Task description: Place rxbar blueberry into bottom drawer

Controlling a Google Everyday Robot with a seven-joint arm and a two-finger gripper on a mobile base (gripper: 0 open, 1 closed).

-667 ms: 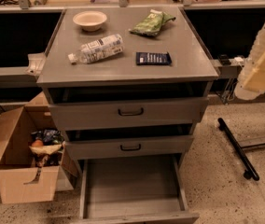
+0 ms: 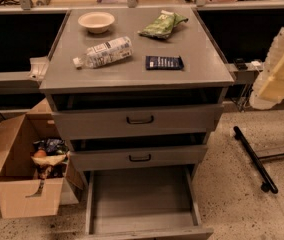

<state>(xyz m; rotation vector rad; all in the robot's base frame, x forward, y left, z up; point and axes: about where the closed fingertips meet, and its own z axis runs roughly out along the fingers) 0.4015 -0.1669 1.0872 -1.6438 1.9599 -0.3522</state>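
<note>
At the far left, a cardboard box [image 2: 24, 184] stood open on the floor beside the cabinet, holding assorted items that could not be identified.

On the cabinet top [image 2: 132, 76], from left to right:
- a pale bowl [image 2: 96, 21] near the back left corner;
- a clear bottle [image 2: 104, 52] lying on its side, in front of the bowl;
- a green snack bag [image 2: 162, 25] towards the back right;
- the rxbar blueberry [image 2: 164, 62], lying flat near the front edge, just right of the bottle and apart from it.

Below the top, two upper drawer fronts [image 2: 139, 120] with black handles sat above the bottom drawer [image 2: 142, 196]. The bottom drawer was pulled well out, and its grey floor showed nothing in it.

At the right edge of the camera view, the gripper [image 2: 281, 66] hung beside the cabinet well above the height of the top, well apart from the bar and touching nothing. Whether it was spread or pressed together could not be told, but it held nothing that could be seen.

Task status, as judged from this layout:
- Done: drawer opened, so the destination was accessible.
- Outstanding: reach over the top, grasp the bar, lift it, carry it down and forward, release it in the drawer.

The task therefore appeared to be at an early stage — the bar had not yet been picked up
</note>
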